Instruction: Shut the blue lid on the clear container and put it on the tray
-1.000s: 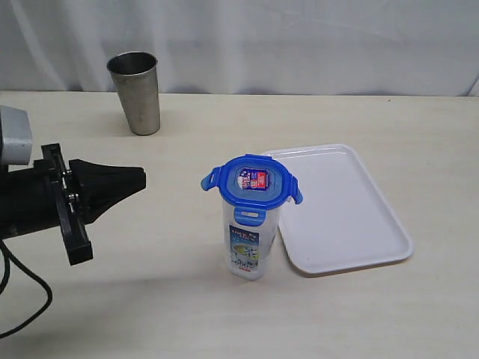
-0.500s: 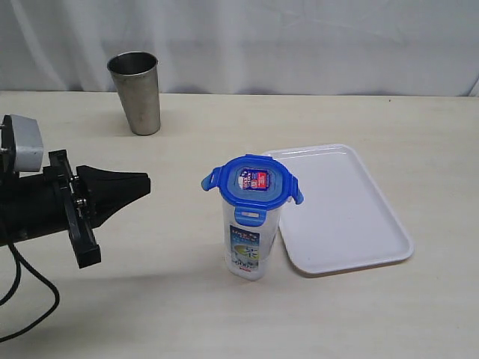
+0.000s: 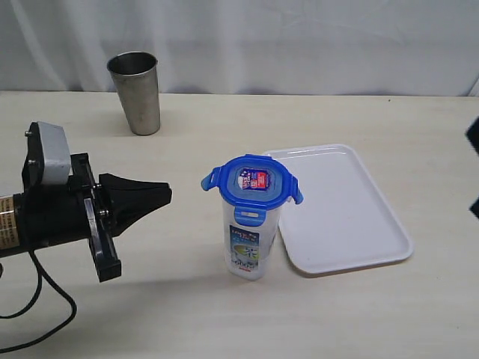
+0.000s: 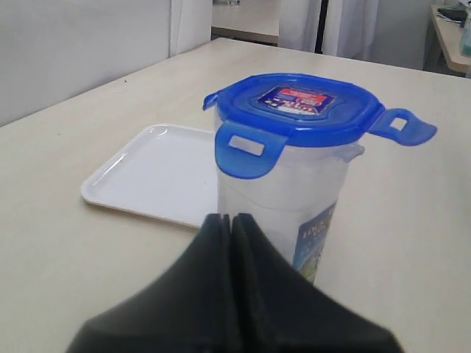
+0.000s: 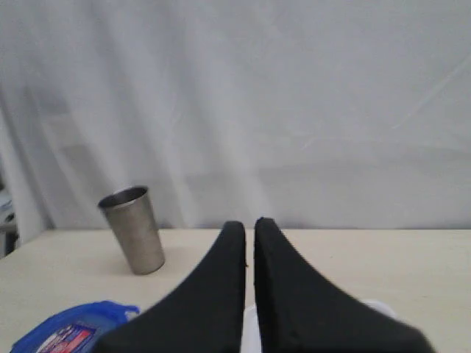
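Note:
The clear container point(image 3: 249, 239) stands upright on the table just left of the white tray point(image 3: 352, 217), touching or almost touching its rim. The blue lid point(image 3: 253, 183) rests on its mouth, with the side flaps sticking outward. My left gripper point(image 3: 166, 194) is shut and empty, pointing at the container from the left with a gap between them. In the left wrist view the lid point(image 4: 302, 110) and container point(image 4: 283, 198) sit right beyond the gripper point(image 4: 229, 218). My right gripper point(image 5: 249, 223) is shut and empty, raised high; only a dark sliver point(image 3: 474, 172) of that arm shows at the exterior view's right edge.
A grey steel cup point(image 3: 137, 93) stands upright at the back left of the table; the right wrist view shows the cup point(image 5: 135, 229) too. A black cable point(image 3: 41, 299) trails from the left arm over the table's front left. A white curtain hangs behind the table.
My left gripper has moved right toward the container, staying shut. A dark part of the right arm has appeared at the right edge. The container, lid and tray have not moved.

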Tool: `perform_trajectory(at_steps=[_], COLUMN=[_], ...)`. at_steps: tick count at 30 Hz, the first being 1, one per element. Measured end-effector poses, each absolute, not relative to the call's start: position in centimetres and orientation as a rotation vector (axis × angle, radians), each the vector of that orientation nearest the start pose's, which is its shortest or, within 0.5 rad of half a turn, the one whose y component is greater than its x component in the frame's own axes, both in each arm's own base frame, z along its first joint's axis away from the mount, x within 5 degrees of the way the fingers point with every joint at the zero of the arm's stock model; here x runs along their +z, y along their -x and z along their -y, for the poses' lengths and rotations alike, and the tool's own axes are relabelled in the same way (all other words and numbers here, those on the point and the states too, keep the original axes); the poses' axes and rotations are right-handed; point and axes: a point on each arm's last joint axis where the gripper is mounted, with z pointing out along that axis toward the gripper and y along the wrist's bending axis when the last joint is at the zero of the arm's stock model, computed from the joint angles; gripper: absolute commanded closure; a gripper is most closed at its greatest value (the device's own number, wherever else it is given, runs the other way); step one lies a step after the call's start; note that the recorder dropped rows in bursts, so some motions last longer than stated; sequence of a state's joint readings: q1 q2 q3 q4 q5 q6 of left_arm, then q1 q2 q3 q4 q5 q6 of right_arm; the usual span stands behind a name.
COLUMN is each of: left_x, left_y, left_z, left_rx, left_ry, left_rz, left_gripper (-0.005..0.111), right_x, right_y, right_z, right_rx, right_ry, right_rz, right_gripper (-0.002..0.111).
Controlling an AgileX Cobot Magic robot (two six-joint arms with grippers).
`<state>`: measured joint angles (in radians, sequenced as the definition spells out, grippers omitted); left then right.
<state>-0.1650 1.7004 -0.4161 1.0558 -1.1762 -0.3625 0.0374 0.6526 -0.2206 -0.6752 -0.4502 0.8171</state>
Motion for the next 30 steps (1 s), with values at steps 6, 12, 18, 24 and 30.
perform_trajectory(at_steps=[6,12,18,24,30], left_x=[15.6,15.5,15.3,13.6,13.1], left_y=[-22.0,-21.6,-21.7,-22.3,-23.2], left_z=[11.7,12.8,13.2,13.4,13.7], left_rx=[-0.853,-0.840,-0.822,-0.842,-0.844], left_ry=[-0.980,-1.016,-1.023,-0.981,-0.984], left_rz=[-1.554,-1.535,-1.541,-1.579,-1.569], left_gripper=[0.107,0.107,0.107,0.107,0.107], right_x=[25.8,23.6,21.5,19.9,19.1], right_y=[-17.6,-20.5,-21.5,-22.6,-23.3], right_z=[-4.8,-6.0,-6.9,-7.4,-7.5], right_rx=[0.473,0.532,0.611,0.666,0.686], right_ry=[0.344,0.546,0.691,0.759,0.753], right_rz=[-1.703,-1.797,-1.786,-1.778,-1.761], right_gripper=[0.104,0.104,0.104,0.104,0.104])
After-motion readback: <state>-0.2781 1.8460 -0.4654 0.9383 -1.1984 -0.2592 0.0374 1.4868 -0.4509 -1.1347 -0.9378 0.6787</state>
